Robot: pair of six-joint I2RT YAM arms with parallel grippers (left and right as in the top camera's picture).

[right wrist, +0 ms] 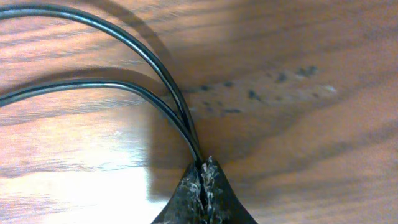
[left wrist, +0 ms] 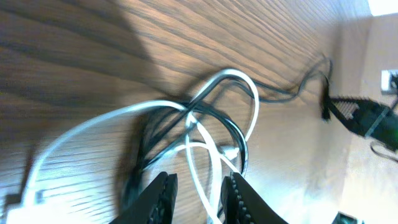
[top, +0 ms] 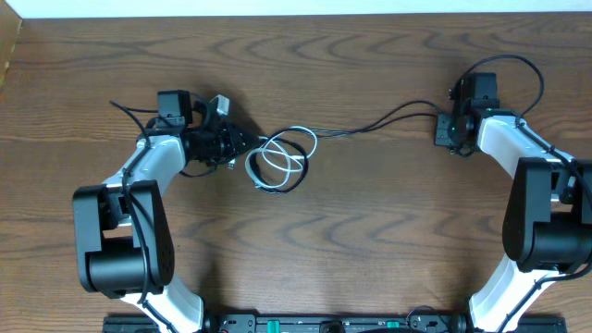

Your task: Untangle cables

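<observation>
Black cables [right wrist: 93, 81] clamped in right gripper [right wrist: 204, 179], clear only from its wrist; left gripper [left wrist: 199, 198] parted astride white cable [left wrist: 233, 74], blurred.

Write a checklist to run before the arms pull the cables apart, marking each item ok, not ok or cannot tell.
1. Right jaws shut on black cable strands: ok.
2. Left jaws open around the white cable: ok.
3. White and black loops separated: not ok, they cross.
4. Slack in those strands between the arms: ok, they curve.
5. Number of black cables in those loops: cannot tell.
</observation>
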